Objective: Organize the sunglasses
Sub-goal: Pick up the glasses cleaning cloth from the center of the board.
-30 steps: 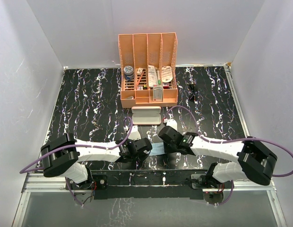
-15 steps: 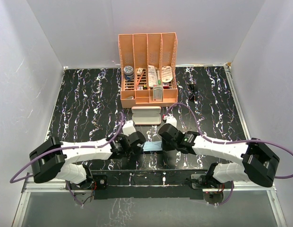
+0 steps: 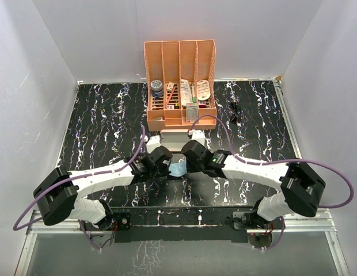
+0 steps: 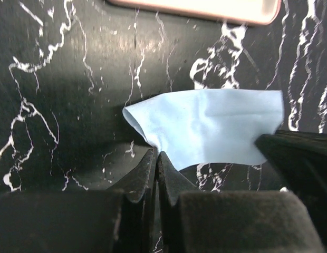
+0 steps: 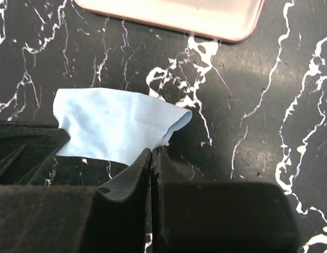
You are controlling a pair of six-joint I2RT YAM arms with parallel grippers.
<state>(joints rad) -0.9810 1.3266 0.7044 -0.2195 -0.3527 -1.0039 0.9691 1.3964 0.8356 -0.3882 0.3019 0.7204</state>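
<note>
**Both claws pinch the cloth; the sunglasses wait at the back right**

The left gripper [image 4: 155, 158] has its jaws pressed together on one edge of the light blue cloth [image 4: 211, 126]. The right gripper [image 5: 152, 155] is clamped the same way on the opposite edge. Seen from above, the two grippers stand close together at the middle of the table [image 3: 109, 126], with the cloth bunched and bowed between them. A shadow under the cloth in both wrist views suggests it is raised a little off the surface, though that cannot be told for certain.

The pink case [image 3: 173, 137] lies just beyond the cloth, in front of the peach desk organizer [image 3: 180, 80]. The case looks open from above.

The sunglasses [image 3: 233, 112] lie on the table at the back right, beside the organizer and well apart from both grippers. Nothing touches them.

The step in hand seems to be handling the cloth, either folding it or carrying it toward the case. The glasses themselves have not been dealt with, so the task is likely at an early or middle stage.

The next move calls for the two arms to travel together so the cloth neither stretches nor slips from either pinch. They then need to set it down flat and let go. After that, the right arm is the nearer one to reach back for the sunglasses. Their thin frame will need a careful, well-centred grip.
</note>
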